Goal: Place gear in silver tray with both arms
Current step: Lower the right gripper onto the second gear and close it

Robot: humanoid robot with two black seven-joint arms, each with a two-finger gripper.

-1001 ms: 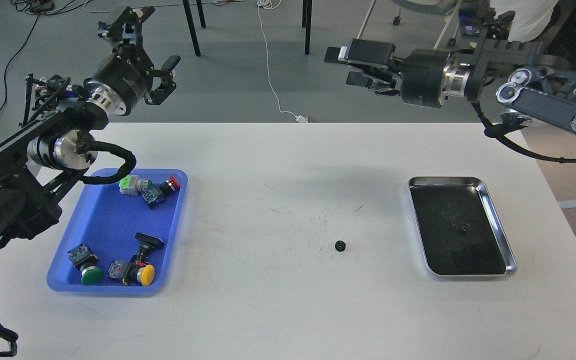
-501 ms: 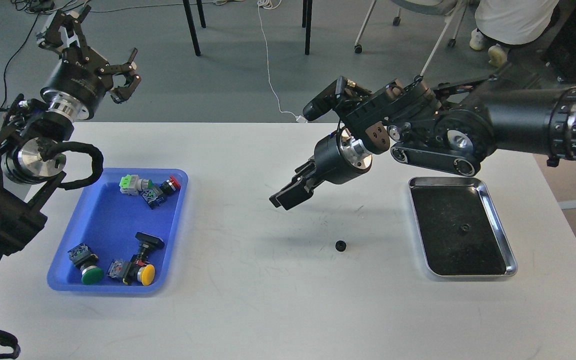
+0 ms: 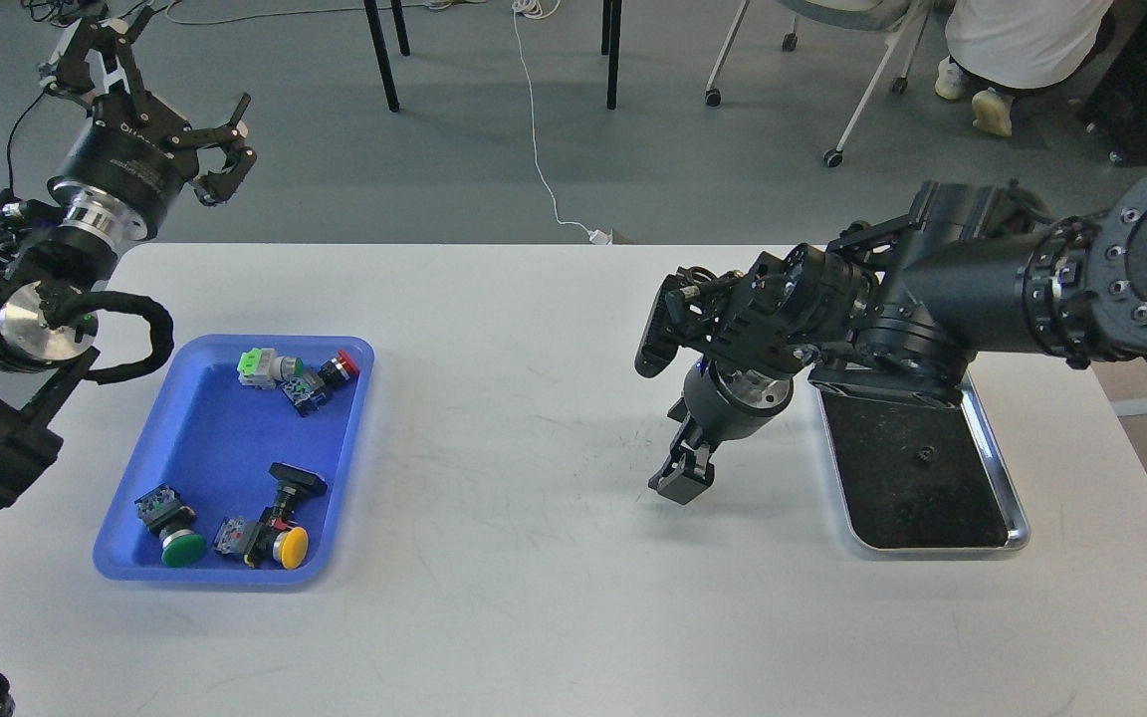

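My right gripper (image 3: 678,485) points down at the table in the middle right, just left of the silver tray (image 3: 932,547). It covers the spot where the small black gear lay, so the gear is hidden. Its fingers look close together, but I cannot tell if they hold anything. A second small dark gear (image 3: 923,455) lies on the tray's dark bottom. My right arm covers the tray's far edge. My left gripper (image 3: 160,95) is open and empty, raised beyond the table's far left corner.
A blue plastic tray (image 3: 195,408) at the left holds several push-button switches with green, red and yellow caps. Chair and table legs stand on the floor behind the table. A seated person (image 3: 1017,40) is at the back right.
My right arm swung from high at the back right down to the gear's spot, and the gear is now covered. My left gripper moved left and back.
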